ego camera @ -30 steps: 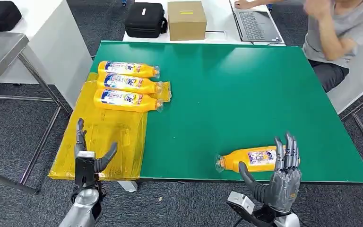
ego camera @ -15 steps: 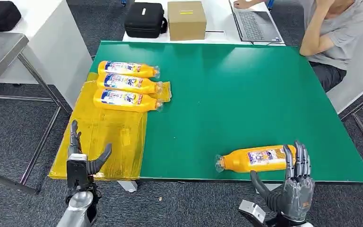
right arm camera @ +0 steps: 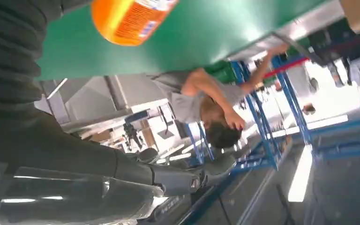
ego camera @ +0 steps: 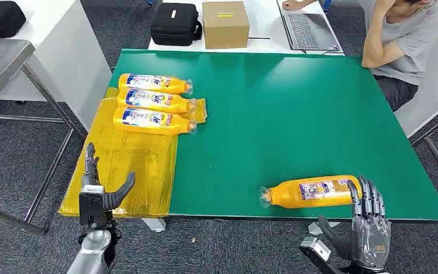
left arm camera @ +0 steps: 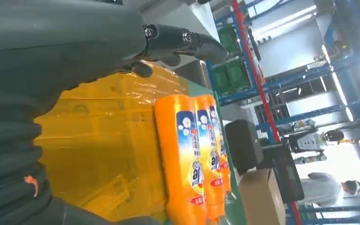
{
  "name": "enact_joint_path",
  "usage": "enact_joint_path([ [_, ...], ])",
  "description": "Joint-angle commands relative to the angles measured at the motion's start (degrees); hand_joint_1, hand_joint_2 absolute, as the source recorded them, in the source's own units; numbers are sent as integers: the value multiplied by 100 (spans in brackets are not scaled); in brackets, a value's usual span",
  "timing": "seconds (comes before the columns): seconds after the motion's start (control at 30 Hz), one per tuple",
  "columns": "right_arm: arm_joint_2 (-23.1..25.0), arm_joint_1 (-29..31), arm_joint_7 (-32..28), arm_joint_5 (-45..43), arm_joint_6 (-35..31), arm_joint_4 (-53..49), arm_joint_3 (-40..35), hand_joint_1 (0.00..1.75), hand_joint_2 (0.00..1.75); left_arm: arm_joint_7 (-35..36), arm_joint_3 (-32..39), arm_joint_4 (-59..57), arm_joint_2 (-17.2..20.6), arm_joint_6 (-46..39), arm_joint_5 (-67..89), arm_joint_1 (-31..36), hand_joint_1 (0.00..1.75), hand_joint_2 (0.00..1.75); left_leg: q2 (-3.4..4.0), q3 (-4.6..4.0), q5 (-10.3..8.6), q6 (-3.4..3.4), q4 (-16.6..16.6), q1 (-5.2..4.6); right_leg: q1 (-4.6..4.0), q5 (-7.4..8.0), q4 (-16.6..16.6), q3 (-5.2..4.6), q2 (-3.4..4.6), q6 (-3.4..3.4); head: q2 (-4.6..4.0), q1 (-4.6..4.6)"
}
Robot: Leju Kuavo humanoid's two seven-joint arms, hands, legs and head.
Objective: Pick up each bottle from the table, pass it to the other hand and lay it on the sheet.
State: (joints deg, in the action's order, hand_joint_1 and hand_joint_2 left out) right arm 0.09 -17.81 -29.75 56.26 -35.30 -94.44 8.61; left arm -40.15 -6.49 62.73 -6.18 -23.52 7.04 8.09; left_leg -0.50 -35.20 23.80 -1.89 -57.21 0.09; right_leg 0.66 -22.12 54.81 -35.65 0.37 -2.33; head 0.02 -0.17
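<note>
the right hand [ego camera: 369, 231] stands in front of the base end of the lone bottle [ego camera: 308, 192], covering it, and the head view's lower edge cuts off the wrist. the person [ego camera: 402, 40] at the far corner of the green surface [ego camera: 285, 114] is cropped at the top edge. the bottle labels are too small to read.

Three orange bottles [ego camera: 151, 103] are lying side by side on the yellow sheet [ego camera: 122, 171] at upper left. A fourth bottle [ego camera: 311, 192] is lying at lower right on the green table [ego camera: 296, 114], the right hand [ego camera: 368, 231] hovering with fingers spread just below it. The left hand [ego camera: 97, 191] is hanging empty, fingers apart, at lower left.
</note>
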Motion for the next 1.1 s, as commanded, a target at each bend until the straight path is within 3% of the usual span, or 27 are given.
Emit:
enact_joint_path([
  [0.03,-312,174,-65,28,171,733,522,0,175,15,59,-275,-51,37,-39,131,0,175,0,25,9,6,7,1,-3,-9,-6,26,-5,6,0,-2],
  [0.3,-452,361,-90,-41,203,1036,741,0,175,15,-11,-327,-77,90,-72,198,0,175,1,26,10,5,5,3,-4,-9,-5,26,-6,5,0,-2],
  [0.67,-843,1079,-276,-26,365,2567,1112,0,175,15,-280,-712,-180,211,-135,549,0,175,-3,46,15,6,6,-1,0,-17,-7,49,-11,6,0,-2],
  [1.1,-1003,1766,-646,-251,-251,3958,667,0,175,15,-684,-906,-152,24,-264,795,0,175,11,35,11,6,4,3,-5,-7,-7,34,3,5,0,-2],
])
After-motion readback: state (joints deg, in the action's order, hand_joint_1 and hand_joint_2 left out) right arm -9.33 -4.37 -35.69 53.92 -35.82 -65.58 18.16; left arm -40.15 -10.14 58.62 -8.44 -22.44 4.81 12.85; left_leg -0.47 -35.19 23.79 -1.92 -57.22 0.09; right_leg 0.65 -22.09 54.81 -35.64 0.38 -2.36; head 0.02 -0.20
